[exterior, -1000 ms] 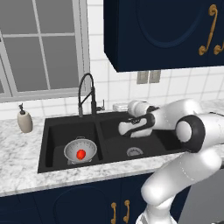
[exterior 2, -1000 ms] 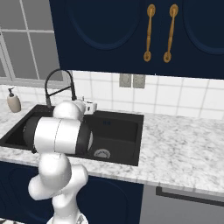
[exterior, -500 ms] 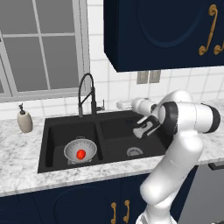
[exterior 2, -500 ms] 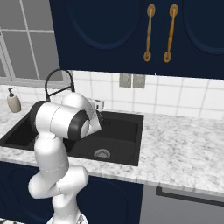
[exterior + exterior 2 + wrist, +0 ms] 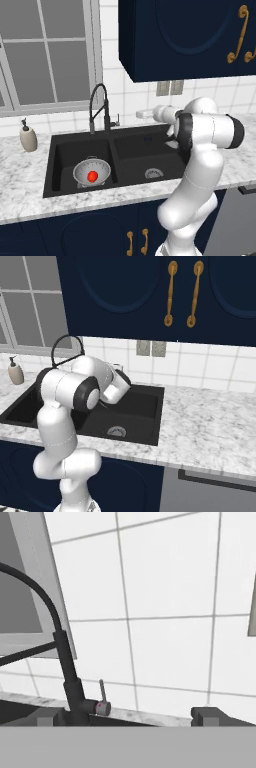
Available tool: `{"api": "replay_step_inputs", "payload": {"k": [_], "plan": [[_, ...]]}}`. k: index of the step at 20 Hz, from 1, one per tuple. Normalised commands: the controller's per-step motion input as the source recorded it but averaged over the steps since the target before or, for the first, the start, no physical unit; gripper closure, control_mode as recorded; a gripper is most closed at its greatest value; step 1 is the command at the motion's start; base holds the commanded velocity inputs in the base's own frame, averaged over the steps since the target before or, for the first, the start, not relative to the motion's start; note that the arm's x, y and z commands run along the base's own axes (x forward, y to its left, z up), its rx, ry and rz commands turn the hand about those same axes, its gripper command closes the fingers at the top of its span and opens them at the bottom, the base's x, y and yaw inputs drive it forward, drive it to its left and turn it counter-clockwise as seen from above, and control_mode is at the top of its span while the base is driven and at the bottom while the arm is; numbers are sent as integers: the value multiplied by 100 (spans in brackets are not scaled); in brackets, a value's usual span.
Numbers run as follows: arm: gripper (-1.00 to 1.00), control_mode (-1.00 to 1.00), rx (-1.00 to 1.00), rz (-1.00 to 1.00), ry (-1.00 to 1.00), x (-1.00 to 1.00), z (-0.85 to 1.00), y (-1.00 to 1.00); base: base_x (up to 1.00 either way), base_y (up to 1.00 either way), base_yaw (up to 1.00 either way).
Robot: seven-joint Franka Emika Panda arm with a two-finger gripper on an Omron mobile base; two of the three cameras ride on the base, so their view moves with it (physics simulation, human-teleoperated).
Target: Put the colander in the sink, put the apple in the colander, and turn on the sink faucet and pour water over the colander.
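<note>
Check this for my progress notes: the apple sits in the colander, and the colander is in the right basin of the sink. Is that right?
One detail is off. The apple does sit in the colander, but the colander is in the left basin of the sink, not the right one. The left base view shows it; the right basin there holds just its drain.

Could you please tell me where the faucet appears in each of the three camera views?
Left base view: faucet stands left of centre, behind the sink's divider.
Right base view: its arch rises at the left, above the arm.
Hand view: its stem and lever sit lower left.
Shared landmark: the window frame beside it.
</note>
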Motion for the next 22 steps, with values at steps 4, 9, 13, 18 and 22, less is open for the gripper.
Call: {"api": "replay_step_inputs", "payload": {"k": [4, 9, 13, 18, 22], "plan": [[-100, -100, 0, 0, 0, 0, -20, 41, 0, 0, 0], [-100, -100, 0, 0, -1, 0, -20, 25, 0, 0, 0], [-100, -100, 0, -2, -3, 0, -25, 23, 0, 0, 0], [-100, -100, 0, -5, -3, 0, -30, 37, 0, 0, 0], [-100, -100, 0, -7, -1, 4, -23, 45, 0, 0, 0]]}}
